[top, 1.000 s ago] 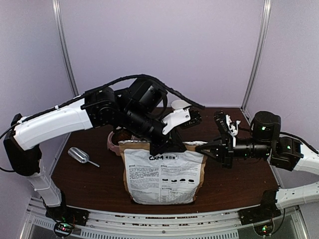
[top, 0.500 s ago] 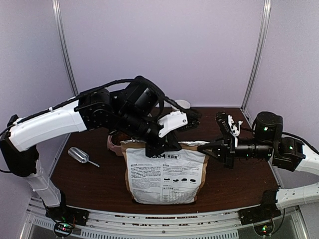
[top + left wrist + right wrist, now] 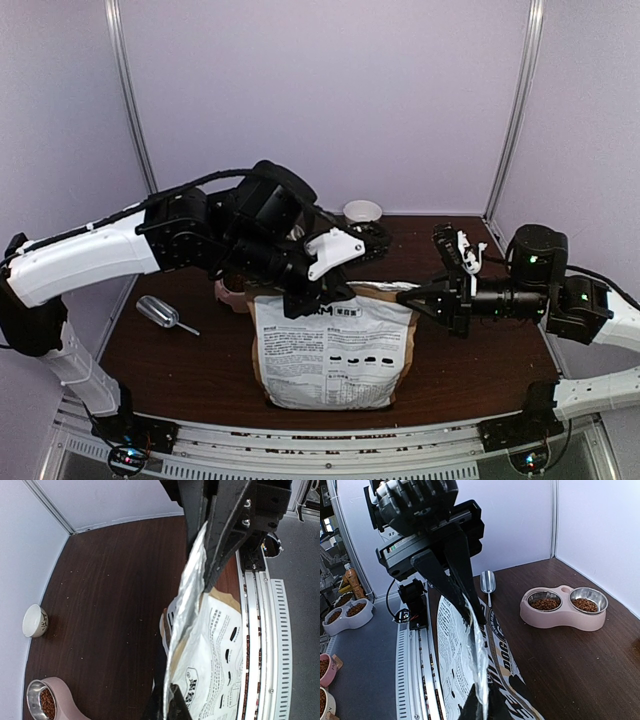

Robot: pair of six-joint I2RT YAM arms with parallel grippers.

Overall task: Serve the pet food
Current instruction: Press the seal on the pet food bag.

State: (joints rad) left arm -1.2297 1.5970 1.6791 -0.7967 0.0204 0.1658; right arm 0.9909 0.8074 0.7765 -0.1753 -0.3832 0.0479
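The white-and-kraft pet food bag stands upright at the table's front middle. My left gripper is shut near the middle of its top edge, and my right gripper is shut on the right end. In the left wrist view, the silver-lined edge runs from my left gripper up to the right gripper. In the right wrist view, the same edge runs from my right gripper to the left gripper. Brown kibble fills the pink feeder's bowls.
A metal scoop lies on the table at the left. The pink feeder sits behind the bag, mostly hidden by the left arm. A small white bowl stands at the back. Other feeders sit off the table.
The left arm has shifted a little leftward while holding the bag's edge, uncovering the small white bowl at the back. The right arm has barely moved.
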